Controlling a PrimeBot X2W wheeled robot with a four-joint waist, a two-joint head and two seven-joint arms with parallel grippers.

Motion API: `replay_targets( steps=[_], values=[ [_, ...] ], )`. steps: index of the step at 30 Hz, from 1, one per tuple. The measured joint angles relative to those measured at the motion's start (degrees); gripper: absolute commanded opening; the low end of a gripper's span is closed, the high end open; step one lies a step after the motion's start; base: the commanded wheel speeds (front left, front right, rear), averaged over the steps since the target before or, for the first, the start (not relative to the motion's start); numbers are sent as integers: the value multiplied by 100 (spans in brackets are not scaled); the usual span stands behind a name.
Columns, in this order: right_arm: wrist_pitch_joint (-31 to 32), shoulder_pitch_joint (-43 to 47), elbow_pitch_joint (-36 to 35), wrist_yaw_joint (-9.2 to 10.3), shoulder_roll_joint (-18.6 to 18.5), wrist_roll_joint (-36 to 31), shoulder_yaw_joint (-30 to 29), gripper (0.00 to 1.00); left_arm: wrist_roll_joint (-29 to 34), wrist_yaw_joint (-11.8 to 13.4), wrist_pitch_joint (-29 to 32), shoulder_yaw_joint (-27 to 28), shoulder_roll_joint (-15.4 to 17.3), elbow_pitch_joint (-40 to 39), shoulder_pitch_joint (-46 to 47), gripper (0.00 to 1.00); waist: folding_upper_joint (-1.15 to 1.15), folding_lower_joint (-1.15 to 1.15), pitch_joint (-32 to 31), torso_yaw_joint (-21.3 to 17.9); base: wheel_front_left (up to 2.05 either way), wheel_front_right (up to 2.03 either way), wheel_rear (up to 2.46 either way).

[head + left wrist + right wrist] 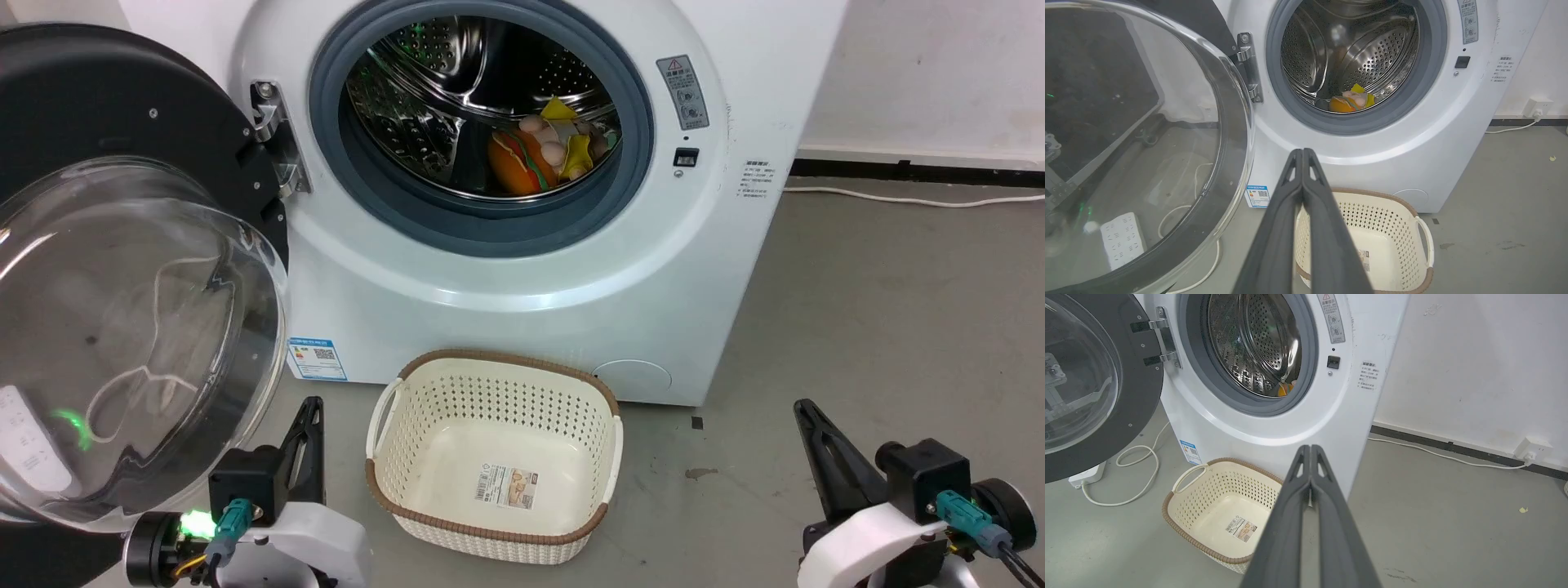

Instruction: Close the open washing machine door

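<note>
Glossy black round washing machine door [82,106] stands wide, untouched; approach step, I judge. Left gripper [1302,153], fingers pressed together, empty, beside it. Next, likely: sweep door toward white front-loading washing machine [531,302].

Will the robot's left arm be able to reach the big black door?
Probably yes. The left gripper, shut, sits close beside the washing machine door, with nothing between them. The basket stands clear on its other side.

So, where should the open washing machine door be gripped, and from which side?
Best grip the washing machine door on its black rim, far from the hinge, coming from the robot's left; the glass bowl bulges too wide and smooth for the jaws.
</note>
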State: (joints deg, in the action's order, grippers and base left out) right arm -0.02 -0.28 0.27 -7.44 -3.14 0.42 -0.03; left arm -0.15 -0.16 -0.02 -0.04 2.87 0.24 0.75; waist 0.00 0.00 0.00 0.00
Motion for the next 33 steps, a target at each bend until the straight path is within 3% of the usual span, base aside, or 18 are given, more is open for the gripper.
replay_targets(
  steps=[2, 3, 20, 33],
  values=[
    [0, 0, 0, 0, 0, 1, 3, 0, 0, 0, 0, 3, 0, 0, 0, 0, 0, 0, 0, 0, 0, 0, 0],
    [0, -1, 2, 0, 0, 4, 0, 100, -1, -1, 0, 0, 0, 2, 1, 100, 0, 0, 0, 0, 0, 0, 0],
    [-114, -1, 62, 0, -1, 118, -54, 100, -1, -2, -113, -34, 0, 27, 4, 100, 0, 0, 5, 36, 0, 0, 0],
    [-271, -1, 152, 0, -1, 266, -67, 100, -1, -10, -267, -70, 8, 60, 9, 100, 0, 0, -23, 323, 0, 0, 0]
  ],
)
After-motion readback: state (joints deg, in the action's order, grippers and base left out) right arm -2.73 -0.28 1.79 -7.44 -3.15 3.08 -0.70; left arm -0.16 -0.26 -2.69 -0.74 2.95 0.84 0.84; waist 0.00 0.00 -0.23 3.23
